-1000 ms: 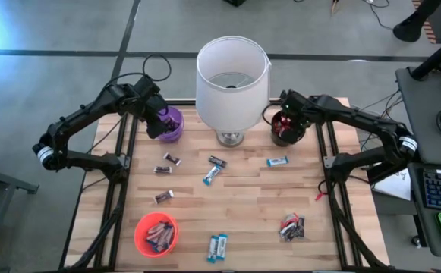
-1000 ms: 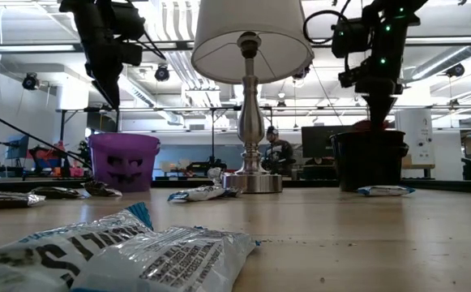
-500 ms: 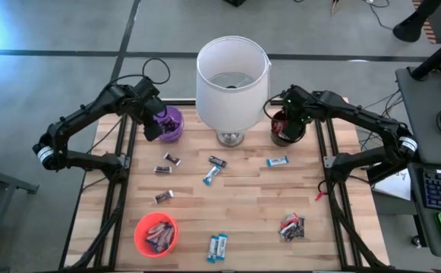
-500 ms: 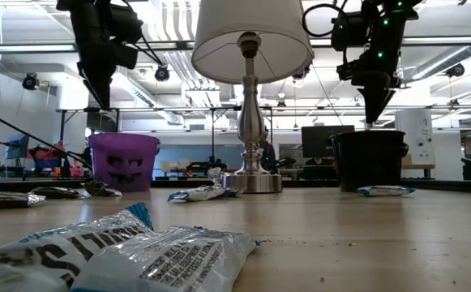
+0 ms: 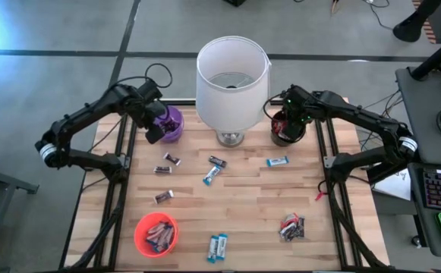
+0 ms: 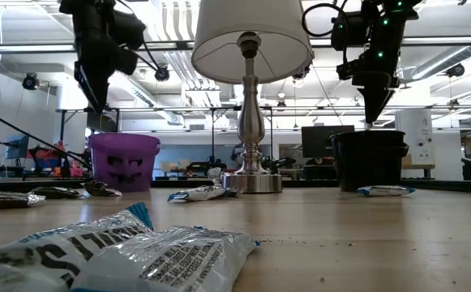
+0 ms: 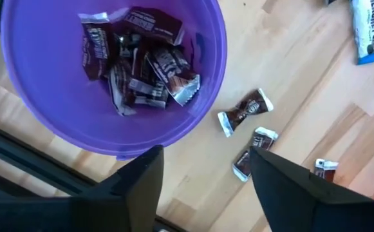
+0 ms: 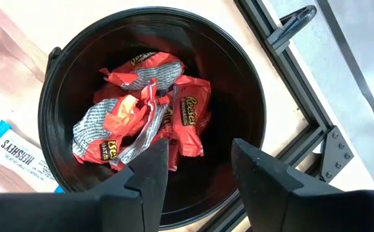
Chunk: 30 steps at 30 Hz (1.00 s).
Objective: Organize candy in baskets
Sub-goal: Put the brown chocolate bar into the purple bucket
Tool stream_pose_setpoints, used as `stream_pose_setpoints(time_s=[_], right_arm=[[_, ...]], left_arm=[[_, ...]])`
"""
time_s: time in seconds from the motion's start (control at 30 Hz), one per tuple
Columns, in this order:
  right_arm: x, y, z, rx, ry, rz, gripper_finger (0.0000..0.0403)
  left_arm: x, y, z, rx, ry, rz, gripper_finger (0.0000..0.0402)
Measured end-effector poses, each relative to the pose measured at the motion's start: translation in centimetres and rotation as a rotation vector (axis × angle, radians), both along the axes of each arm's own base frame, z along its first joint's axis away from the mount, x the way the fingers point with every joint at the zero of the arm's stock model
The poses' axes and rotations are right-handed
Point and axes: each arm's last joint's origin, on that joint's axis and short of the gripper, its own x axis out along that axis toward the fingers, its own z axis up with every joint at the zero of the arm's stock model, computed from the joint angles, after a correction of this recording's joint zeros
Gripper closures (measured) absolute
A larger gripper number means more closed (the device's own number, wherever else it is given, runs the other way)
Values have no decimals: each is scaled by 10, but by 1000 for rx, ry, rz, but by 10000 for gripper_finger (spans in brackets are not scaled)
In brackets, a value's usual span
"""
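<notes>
High view first: the left gripper hangs over the near rim of the small round purple basket, and the right gripper hovers right above the small round black basket, either side of the tall white lampshade on its metal base. A second ago the right gripper was down inside the black basket; now it has lifted clear, and in its wrist view the two dark fingers stand apart with nothing between them. So that looks like a drop completed. The left gripper has drifted a touch toward its own side, and its fingers are also spread and empty.

Now the contents. The purple basket holds a clump of dark brown shiny wrapped bars. The black one holds red and orange wrapped pieces, piled in the middle. The orange-red bowl, near the front edge of the wooden table, has several candies in it, though their colour is hard to read from above.

Plenty is loose on the table: dark brown bars just in front of the purple basket, blue-and-white bars near the black basket and another pair at the front edge, plus a red and dark cluster at front right. My read: sorting is well under way, far from finished.
</notes>
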Motion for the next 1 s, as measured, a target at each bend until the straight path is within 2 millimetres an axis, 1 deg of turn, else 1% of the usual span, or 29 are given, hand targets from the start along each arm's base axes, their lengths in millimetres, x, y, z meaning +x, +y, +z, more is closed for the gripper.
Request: stream_pose_setpoints(time_s=[0.07,0.17,0.3,0.5,0.7,0.8,1.0], right_arm=[[0,0,0,0,0,0,241],[0,0,0,0,0,0,241],[0,0,0,0,-1,0,241],[0,0,0,1,-5,-12,241],[0,0,0,9,-29,-75,241],[0,0,0,15,-44,-115,241],[0,1,0,34,-70,-175,241]], left_arm=[[1,0,-1,-9,10,-6,181],[3,-3,-2,-17,18,-39,176],[12,-15,-2,-59,-17,-122,177],[33,-47,-3,-87,-36,-303,178],[52,-80,-11,-62,-75,-488,178],[52,-88,-16,-70,-60,-528,178],[47,-89,-33,-101,-2,-527,178]])
